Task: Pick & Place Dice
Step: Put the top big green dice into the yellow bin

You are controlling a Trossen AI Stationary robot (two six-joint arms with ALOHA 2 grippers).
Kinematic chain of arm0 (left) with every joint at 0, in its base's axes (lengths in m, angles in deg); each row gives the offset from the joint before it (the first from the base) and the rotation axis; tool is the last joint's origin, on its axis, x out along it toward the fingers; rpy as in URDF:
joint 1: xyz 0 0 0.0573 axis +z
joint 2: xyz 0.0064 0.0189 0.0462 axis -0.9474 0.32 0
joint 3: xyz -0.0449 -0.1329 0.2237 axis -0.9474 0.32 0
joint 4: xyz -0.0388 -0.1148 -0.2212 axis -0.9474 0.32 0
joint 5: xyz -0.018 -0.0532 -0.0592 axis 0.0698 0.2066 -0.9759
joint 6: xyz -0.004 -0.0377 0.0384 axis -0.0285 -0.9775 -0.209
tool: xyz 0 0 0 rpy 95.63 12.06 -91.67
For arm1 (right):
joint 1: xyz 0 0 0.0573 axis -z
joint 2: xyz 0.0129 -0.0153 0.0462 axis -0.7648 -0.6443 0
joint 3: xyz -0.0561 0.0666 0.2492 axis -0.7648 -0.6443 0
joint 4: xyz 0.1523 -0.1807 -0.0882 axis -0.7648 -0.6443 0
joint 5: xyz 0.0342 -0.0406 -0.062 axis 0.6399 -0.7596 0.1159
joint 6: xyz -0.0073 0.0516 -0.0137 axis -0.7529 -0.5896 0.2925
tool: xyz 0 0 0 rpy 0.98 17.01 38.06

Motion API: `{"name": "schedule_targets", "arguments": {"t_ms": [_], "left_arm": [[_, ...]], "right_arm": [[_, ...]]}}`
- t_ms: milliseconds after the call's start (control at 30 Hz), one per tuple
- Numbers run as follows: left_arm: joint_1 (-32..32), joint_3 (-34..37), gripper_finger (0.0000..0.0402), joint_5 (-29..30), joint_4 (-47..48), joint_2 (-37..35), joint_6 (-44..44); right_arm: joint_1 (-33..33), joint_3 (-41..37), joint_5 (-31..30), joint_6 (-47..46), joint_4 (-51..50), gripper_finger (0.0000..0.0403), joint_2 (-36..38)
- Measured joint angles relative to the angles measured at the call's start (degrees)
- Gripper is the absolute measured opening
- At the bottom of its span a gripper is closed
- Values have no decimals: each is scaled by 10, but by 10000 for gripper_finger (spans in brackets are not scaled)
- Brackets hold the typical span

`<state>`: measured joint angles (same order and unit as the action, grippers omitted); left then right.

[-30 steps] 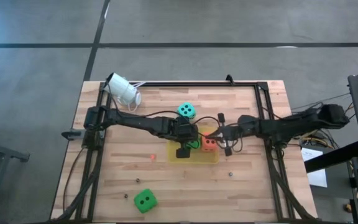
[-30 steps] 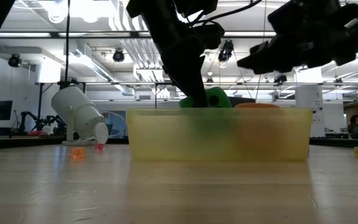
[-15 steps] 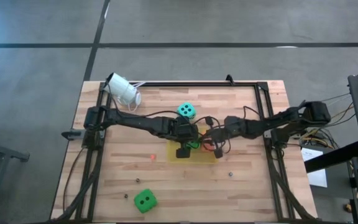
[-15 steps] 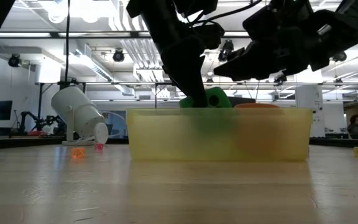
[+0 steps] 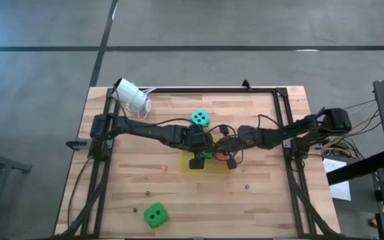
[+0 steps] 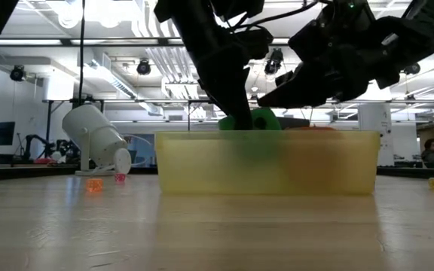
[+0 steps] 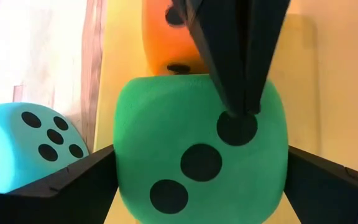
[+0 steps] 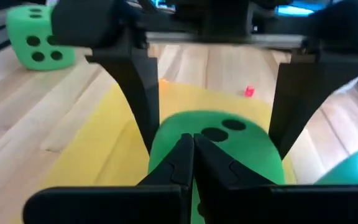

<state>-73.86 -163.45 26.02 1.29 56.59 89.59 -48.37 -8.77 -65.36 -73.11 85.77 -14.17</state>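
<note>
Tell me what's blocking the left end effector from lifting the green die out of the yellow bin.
The right end effector, shut, presses its tips on top of the green die that the left end effector straddles in the yellow bin. An orange die sits just beyond.

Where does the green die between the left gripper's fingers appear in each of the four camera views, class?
High view: green die mostly hidden under the grippers, in the yellow tray.
Low view: green die peeks above the tray's rim, centre.
Left wrist view: green die fills the middle.
Right wrist view: green die low centre, behind shut fingers.
Shared landmark: the yellow tray.
</note>
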Motion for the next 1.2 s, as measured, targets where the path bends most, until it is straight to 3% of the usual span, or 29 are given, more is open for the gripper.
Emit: {"name": "schedule_targets", "arguments": {"t_ms": [533,900,1200], "left_arm": [[0,-3,399,0,-5,0,1],[0,0,399,0,-15,-1,5],[0,0,399,0,-61,-1,15]], "right_arm": [[2,0,-14,-41,-39,8,-8],[2,1,-17,-24,6,8,20],[2,1,-15,-19,10,8,0]]}}
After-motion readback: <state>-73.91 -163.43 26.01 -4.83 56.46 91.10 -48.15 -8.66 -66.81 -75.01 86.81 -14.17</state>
